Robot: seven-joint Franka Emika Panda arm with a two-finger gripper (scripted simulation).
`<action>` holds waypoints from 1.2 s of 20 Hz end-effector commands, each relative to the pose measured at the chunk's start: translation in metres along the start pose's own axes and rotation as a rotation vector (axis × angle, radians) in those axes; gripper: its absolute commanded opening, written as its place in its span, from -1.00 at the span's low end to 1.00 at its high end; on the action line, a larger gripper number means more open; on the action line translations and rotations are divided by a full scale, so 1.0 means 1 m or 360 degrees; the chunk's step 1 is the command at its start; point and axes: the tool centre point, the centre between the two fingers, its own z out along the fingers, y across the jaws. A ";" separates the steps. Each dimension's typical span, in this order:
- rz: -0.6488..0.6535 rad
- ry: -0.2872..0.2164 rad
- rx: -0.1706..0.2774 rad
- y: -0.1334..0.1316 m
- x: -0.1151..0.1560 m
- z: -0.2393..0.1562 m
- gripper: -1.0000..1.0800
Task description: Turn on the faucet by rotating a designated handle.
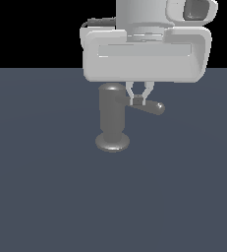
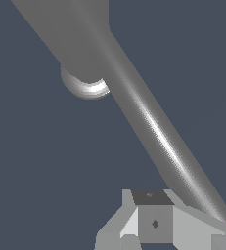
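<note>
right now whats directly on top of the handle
The claw comes down over the handle near the faucet, fingertips closed together beside the rod. The robot hand hides whether they actually press it.

Readable text: none in either view.
Faucet (image 1: 112,115): plain grey metal, no label or brand.
Handle (image 1: 149,107): bare, no marks.
Gripper (image 1: 138,100): plain white and grey housing above the faucet, no lettering or numbers.
Floor (image 1: 46,187): plain slate blue around the faucet, no signs.
</note>
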 end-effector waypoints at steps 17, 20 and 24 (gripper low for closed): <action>0.0009 -0.0004 -0.0002 0.051 0.036 0.002 -1.00; 0.0012 -0.0008 -0.0002 0.059 0.045 0.003 -1.00; 0.0016 -0.0014 -0.0002 0.069 0.055 0.005 -1.00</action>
